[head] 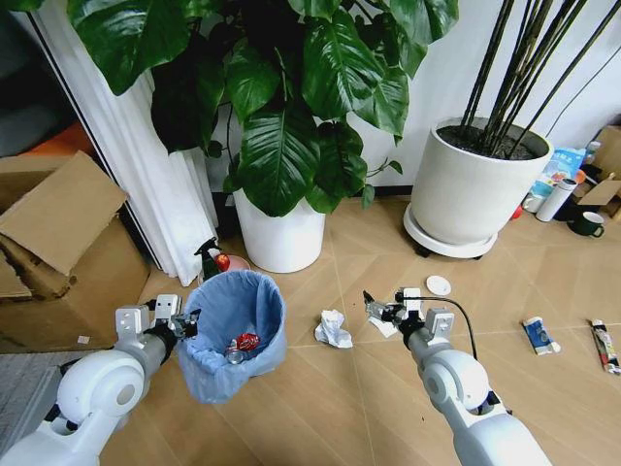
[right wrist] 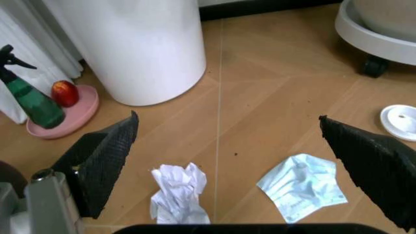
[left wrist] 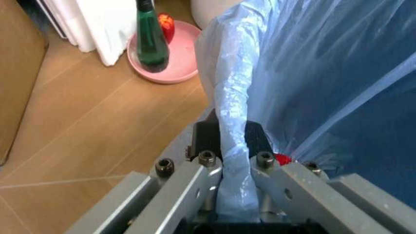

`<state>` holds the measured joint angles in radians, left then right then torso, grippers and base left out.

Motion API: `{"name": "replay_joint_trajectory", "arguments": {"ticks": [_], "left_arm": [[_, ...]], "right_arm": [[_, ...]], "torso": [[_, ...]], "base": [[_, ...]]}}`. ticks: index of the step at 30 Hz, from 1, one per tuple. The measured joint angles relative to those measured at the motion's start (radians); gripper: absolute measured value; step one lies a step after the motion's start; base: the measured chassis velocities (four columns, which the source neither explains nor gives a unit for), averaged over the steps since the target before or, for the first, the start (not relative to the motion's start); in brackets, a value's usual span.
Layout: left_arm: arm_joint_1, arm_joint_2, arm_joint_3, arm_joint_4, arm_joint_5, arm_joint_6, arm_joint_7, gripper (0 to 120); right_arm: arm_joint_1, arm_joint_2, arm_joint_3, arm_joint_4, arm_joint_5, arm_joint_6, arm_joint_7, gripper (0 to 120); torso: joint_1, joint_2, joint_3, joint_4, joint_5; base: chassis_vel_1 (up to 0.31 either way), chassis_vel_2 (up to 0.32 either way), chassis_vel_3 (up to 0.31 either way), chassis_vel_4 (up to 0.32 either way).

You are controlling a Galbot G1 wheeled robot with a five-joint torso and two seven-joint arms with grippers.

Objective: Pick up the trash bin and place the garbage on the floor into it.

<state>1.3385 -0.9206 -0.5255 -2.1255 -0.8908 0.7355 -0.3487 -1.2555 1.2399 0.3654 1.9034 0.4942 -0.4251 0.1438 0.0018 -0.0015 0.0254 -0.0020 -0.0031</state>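
The left hand [head: 182,323] is clamped on the near-left rim of the trash bin [head: 233,335]; in the left wrist view its fingers [left wrist: 206,165] pinch a fold of the crinkled light-blue bag [left wrist: 234,161] between them. The bin is tilted, its mouth facing up and toward the robot, and a red wrapper [head: 246,342] lies inside with some shiny scrap beside it. Just beyond the bin, a pink dish [left wrist: 179,53] holds a dark green spray bottle [left wrist: 151,41] and a red fruit [left wrist: 166,25], next to a large white plant pot [head: 281,233].

The right hand [head: 380,311] hangs low over the floor [head: 340,408] to the right of the bin, its two black fingers [right wrist: 104,161] spread wide with nothing between them. Between and below them, in the right wrist view, lie a crumpled white paper wad [right wrist: 179,192] and a flat pale-blue piece [right wrist: 302,185]. A small white round lid [head: 439,285] rests farther off. Well to the right lie a blue-white wrapper [head: 539,335] and a thin tube [head: 605,347].
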Motion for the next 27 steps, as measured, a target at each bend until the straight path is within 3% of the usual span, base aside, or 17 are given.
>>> {"name": "replay_joint_trajectory", "arguments": {"ticks": [17, 22, 27], "left_arm": [[0.014, -0.012, -0.007, -0.001, 0.018, 0.0, -0.002, 0], [0.014, -0.024, -0.04, 0.018, 0.039, 0.0, -0.019, 0], [0.02, -0.021, -0.069, 0.02, 0.04, 0.0, -0.023, 0]], "right_arm": [[-0.013, 0.003, -0.003, -0.004, -0.011, 0.003, -0.009, 100], [0.048, -0.019, -0.031, -0.108, -0.023, 0.019, -0.083, 100], [0.15, -0.031, -0.127, -0.258, -0.031, 0.018, -0.156, 100]], "torso": [[0.0, 0.0, 0.0, -0.0006, -0.0001], [0.0, 0.0, 0.0, -0.0004, -0.0001], [0.0, 0.0, 0.0, -0.0002, -0.0003]], "base": [[-0.087, -0.089, 0.091, 0.083], [-0.012, -0.024, 0.025, 0.023], [0.0, 0.0, 0.0, 0.0]]}}
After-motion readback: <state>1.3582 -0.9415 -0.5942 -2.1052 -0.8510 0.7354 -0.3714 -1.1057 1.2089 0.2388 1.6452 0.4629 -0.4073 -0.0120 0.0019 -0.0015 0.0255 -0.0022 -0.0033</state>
